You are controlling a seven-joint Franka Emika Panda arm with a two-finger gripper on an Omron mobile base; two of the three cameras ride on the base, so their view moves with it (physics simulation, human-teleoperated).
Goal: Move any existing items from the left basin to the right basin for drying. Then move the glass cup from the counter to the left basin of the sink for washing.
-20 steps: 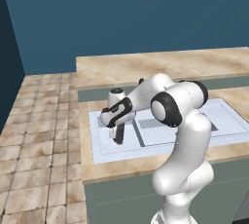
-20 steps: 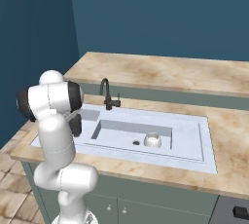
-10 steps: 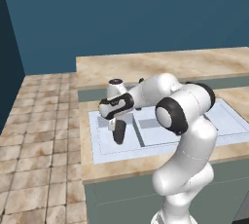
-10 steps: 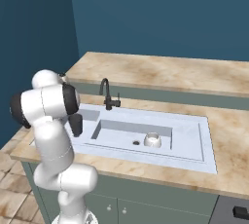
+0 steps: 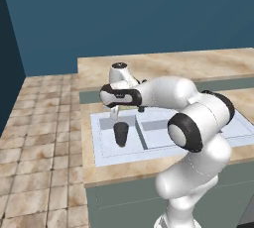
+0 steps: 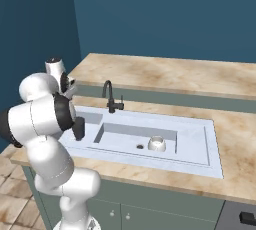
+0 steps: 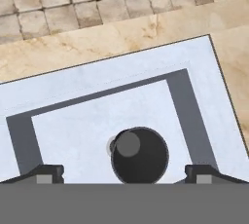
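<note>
The glass cup [image 5: 120,134] stands upright in the left basin [image 5: 111,142] of the sink [image 6: 192,154]. Our gripper [image 5: 115,116] hangs just over it, fingers spread wide and clear of the rim. A small white bowl [image 6: 156,144] sits in the right basin [image 6: 125,140].

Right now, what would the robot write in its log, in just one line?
gripper: open, above glass cup | cup: upright in left basin | white bowl: in right basin
</note>
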